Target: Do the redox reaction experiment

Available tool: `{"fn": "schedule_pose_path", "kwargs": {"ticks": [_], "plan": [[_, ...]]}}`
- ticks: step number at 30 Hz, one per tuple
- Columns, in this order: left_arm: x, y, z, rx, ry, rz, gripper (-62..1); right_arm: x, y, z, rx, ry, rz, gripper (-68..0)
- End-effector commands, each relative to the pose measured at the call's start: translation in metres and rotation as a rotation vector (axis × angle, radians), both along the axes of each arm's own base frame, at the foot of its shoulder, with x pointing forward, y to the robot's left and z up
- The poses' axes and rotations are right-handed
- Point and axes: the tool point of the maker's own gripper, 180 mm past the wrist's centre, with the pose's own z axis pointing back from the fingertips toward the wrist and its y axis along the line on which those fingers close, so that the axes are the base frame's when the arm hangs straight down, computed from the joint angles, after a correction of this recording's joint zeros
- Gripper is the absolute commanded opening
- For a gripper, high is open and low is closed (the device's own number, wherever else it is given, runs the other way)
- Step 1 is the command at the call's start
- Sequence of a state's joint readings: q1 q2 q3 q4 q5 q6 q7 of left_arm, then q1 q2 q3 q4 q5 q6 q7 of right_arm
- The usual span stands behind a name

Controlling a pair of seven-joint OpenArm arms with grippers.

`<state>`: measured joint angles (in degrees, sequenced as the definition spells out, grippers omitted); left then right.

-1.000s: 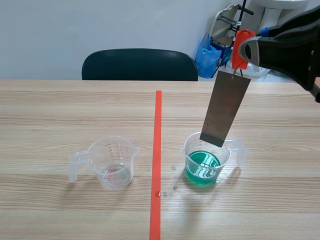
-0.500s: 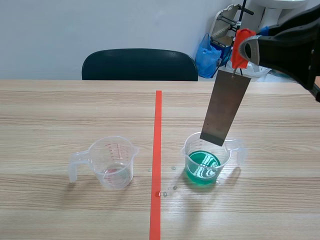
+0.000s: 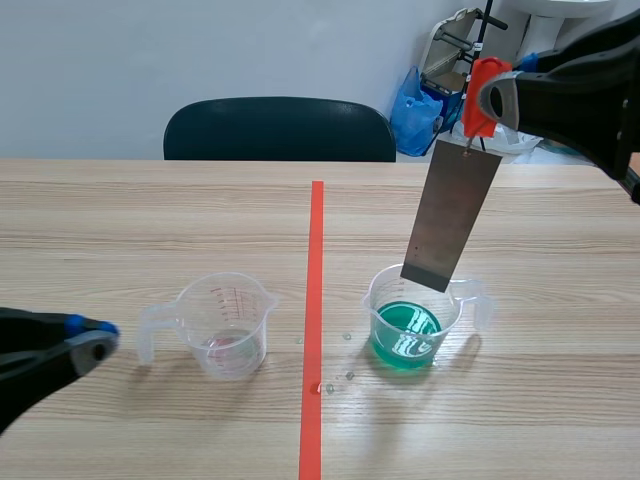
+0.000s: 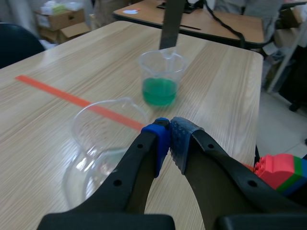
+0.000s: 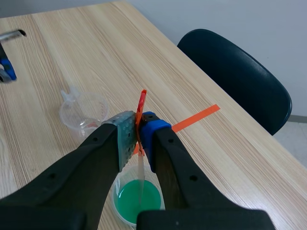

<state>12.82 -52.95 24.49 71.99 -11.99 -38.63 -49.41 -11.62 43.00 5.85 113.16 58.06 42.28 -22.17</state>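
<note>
My right gripper (image 3: pixel 487 100) is raised at the right, shut on a red clip (image 3: pixel 482 92). A grey metal plate (image 3: pixel 450 218) hangs from the clip, its lower edge just above a clear beaker of green liquid (image 3: pixel 405 335). In the right wrist view the clip (image 5: pixel 141 109) is pinched between the pads, and the green beaker (image 5: pixel 139 199) lies below it. A second clear beaker (image 3: pixel 228 325) holds a pinkish trace left of the tape. My left gripper (image 3: pixel 100 338) is in the air near that beaker's handle, shut on nothing (image 4: pixel 169 139).
An orange-red tape line (image 3: pixel 313 300) runs down the table's middle, with a few droplets (image 3: pixel 347 375) beside it. A dark chair (image 3: pixel 280 128) stands behind the far edge, and a blue bag (image 3: pixel 415 110) lies beyond it. Coloured toy blocks (image 4: pixel 283 172) lie off the table.
My left gripper has come into the scene view at the lower left, next to the pinkish beaker's handle. The right arm, clip and plate have stayed in place.
</note>
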Motion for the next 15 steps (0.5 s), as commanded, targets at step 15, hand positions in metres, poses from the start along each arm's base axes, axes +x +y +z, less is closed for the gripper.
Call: {"fn": "schedule_pose_path", "kwargs": {"ticks": [15], "plan": [[0.071,-0.142,0.012,-0.084,-0.046,0.031,-58.4,-0.001,0.003,0.013,0.014,-0.042,0.02,-66.7]]}}
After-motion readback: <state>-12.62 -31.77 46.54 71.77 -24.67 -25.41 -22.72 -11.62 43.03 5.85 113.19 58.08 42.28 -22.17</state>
